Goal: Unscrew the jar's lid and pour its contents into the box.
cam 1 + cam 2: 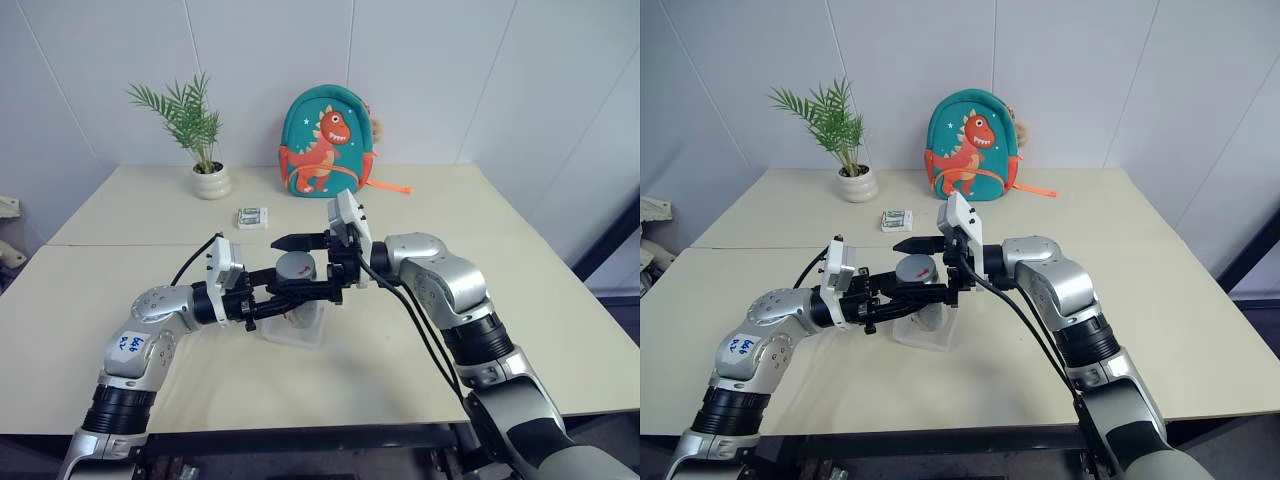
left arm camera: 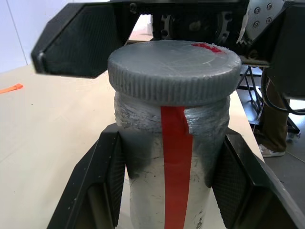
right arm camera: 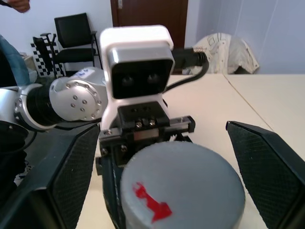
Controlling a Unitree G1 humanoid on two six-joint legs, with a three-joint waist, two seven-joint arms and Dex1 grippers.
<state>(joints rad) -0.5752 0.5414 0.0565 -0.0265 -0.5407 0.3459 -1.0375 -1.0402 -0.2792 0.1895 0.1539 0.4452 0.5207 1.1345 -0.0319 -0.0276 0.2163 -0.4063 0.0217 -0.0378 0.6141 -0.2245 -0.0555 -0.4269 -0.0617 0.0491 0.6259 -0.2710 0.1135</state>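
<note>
Left gripper [image 1: 300,288]: we see it clamped on the jar's wall just below the lid, holding the jar off the table.
Jar [image 2: 164,171]: upright, long axis vertical, directly above the box [image 1: 300,330].
Lid [image 1: 296,266]: on top of the jar, grey, not yet unscrewed.
Right gripper [image 3: 167,176]: jaws wide apart, one on each side of the lid, touching nothing; we judge it the arm placed to close on the lid and twist.

An office-like room: white panel walls [image 1: 430,70], black chair [image 3: 74,31], wooden door [image 3: 147,14].
</note>
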